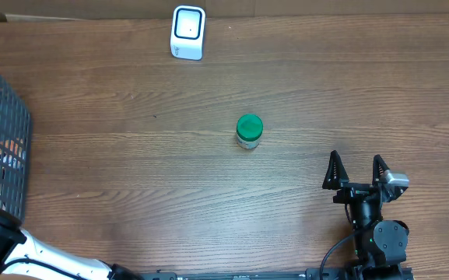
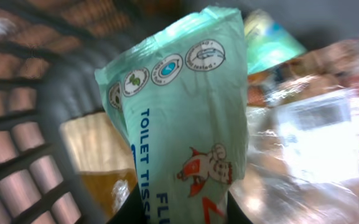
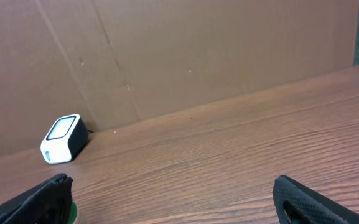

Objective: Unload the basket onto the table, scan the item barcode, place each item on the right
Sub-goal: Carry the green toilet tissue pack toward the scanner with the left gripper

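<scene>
Left tool (image 2: 180, 214) is cut off at the lower edge of a blurred wrist view. Its fingers (image 2: 129, 213) clamp the tissue pack (image 2: 179, 106), whose long axis points away from the tool, inside the basket (image 1: 6, 140) among indistinct packets. Right tool (image 1: 356, 173) stands with jaws wide apart over the bench (image 1: 131, 155). Green-lidded jar (image 1: 249, 131) and scanner (image 1: 187, 33) stand well apart.

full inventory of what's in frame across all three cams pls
scanner: 1, white with a pale, dark-rimmed screen, far edge of the table
jar: 1, green lid, upright mid-table
basket: 1, dark grey, left edge of the table
tissue pack: 1, pale green, in the basket
other packets: count unclear, blurred, in the basket
table: 1, brown wood
cardboard wall: 1, brown, behind the table
left arm: 1, white, near left corner by the basket
left gripper: 1, dark, closed on the tissue pack
right gripper: 1, black, open and empty, near right
</scene>
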`<state>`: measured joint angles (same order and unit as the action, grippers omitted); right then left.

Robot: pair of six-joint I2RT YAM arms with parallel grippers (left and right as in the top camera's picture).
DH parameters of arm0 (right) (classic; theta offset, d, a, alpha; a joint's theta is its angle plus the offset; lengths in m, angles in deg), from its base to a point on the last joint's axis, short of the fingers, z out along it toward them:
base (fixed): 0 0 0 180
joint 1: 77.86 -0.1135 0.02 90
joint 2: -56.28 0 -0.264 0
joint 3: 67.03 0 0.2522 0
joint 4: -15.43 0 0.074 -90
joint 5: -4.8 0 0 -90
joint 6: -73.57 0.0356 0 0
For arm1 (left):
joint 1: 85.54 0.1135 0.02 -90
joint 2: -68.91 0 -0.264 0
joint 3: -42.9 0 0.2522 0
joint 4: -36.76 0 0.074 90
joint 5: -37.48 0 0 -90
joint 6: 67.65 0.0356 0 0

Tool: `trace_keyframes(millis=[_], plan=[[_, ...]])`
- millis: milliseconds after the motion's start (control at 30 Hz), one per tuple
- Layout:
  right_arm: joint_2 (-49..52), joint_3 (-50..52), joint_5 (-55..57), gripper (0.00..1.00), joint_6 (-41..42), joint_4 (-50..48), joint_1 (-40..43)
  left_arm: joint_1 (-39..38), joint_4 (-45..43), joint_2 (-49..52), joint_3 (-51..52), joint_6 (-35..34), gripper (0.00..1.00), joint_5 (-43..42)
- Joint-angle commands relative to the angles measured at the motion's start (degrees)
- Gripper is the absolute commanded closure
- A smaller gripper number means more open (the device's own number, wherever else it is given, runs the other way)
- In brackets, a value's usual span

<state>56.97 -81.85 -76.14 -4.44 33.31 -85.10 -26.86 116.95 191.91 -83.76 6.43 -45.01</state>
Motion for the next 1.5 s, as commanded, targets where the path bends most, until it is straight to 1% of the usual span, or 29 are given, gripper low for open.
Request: trace_keyframes(millis=[0, 100, 167, 233, 267, 300, 333, 500, 533, 633, 700, 833, 900, 1033, 1167, 1300, 1367, 1467], plan=[[-0.4, 0.6, 0.3, 0.00, -0.2, -0.3, -0.2, -1.0, 4.7, -1.4, -12.2, 0.0, 0.96, -1.9], [-0.4, 0.6, 0.3, 0.00, -0.2, -0.3, -0.2, -1.7, 9.2, -2.1, -20.2, -1.2, 0.96, -5.5], [-0.4, 0.6, 0.3, 0.00, -0.2, -0.3, -0.2, -2.4, 11.3, -3.2, -26.3, -2.1, 0.96, -13.1], [-0.4, 0.6, 0.3, 0.00, -0.2, -0.3, -0.2, -4.5, 11.3, -5.9, -32.5, -2.8, 0.96, -24.0], [-0.4, 0.6, 0.3, 0.00, -0.2, -0.3, -0.2, -5.2, 11.2, -6.7, -33.6, -3.4, 0.96, -25.6], [-0.4, 0.6, 0.3, 0.00, -0.2, -0.3, -0.2, -7.6, 11.1, -9.2, -35.8, -4.3, 0.96, -27.8], [-0.4, 0.6, 0.3, 0.00, -0.2, -0.3, -0.2, -9.2, 11.1, -10.7, -36.3, -4.3, 0.96, -28.1], [-0.4, 0.6, 0.3, 0.00, -0.2, -0.3, -0.2, -18.5, 12.5, -16.3, -36.5, -4.1, 0.96, -27.9], [-0.4, 0.6, 0.3, 0.00, -0.2, -0.3, -0.2, -22.8, 14.2, -17.4, -36.5, -2.6, 0.96, -27.8], [-0.4, 0.6, 0.3, 0.00, -0.2, -0.3, -0.2, -29.8, 19.6, -18.0, -36.5, -1.4, 0.96, -26.8], [-0.4, 0.6, 0.3, 0.00, -0.2, -0.3, -0.2, -34.9, 23.7, -18.0, -36.4, 1.1, 0.96, -26.2], [-0.4, 0.6, 0.3, 0.00, -0.2, -0.3, -0.2, -44.5, 30.0, -17.8, -36.3, 2.2, 0.96, -19.3], [-0.4, 0.6, 0.3, 0.00, -0.2, -0.3, -0.2, -48.7, 30.4, -17.8, -35.6, 3.1, 0.96, -16.4], [-0.4, 0.6, 0.3, 0.00, -0.2, -0.3, -0.2, -56.7, 30.4, -17.7, -33.9, 2.5, 0.96, -14.1], [-0.4, 0.6, 0.3, 0.00, -0.2, -0.3, -0.2, -62.8, 30.4, -17.7, -28.9, 1.6, 0.96, -11.2], [-0.4, 0.6, 0.3, 0.00, -0.2, -0.3, -0.2, -66.4, 30.4, -17.7, -21.7, 0.0, 0.96, -9.5], [-0.4, 0.6, 0.3, 0.00, -0.2, -0.3, -0.2, -68.1, 30.2, -17.7, -16.7, -1.8, 0.96, -8.2], [-0.4, 0.6, 0.3, 0.00, -0.2, -0.3, -0.2, -70.7, 27.3, -17.7, -6.8, -4.6, 0.96, -5.7]])
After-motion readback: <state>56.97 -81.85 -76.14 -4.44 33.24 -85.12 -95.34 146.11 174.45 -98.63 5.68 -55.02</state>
